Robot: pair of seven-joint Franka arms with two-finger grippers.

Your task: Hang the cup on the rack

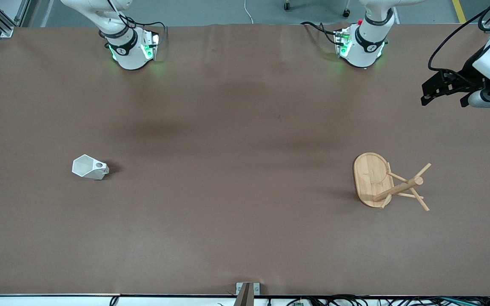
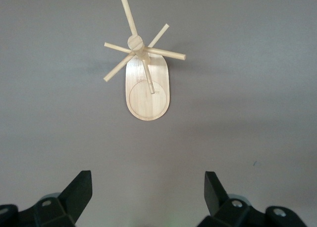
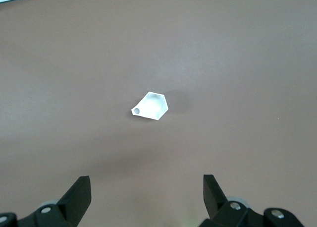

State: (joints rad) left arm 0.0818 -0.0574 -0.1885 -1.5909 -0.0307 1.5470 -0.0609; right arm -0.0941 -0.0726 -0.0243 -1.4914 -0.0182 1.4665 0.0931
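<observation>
The white faceted cup (image 1: 90, 167) rests on the brown table toward the right arm's end, its pierced handle turned toward the table's middle. The bamboo rack (image 1: 372, 178) stands upright toward the left arm's end, with thin pegs spreading from its post. My left gripper (image 2: 147, 187) hangs open and empty high above the table, with the rack (image 2: 147, 85) below it. It also shows at the front view's edge as the left gripper (image 1: 426, 94). My right gripper (image 3: 147, 187) is open and empty too, high above the cup (image 3: 151, 106).
Both arm bases (image 1: 131, 51) (image 1: 362, 46) stand along the table's edge farthest from the front camera. A small metal bracket (image 1: 247, 291) sits at the edge nearest that camera. Cables trail off that edge.
</observation>
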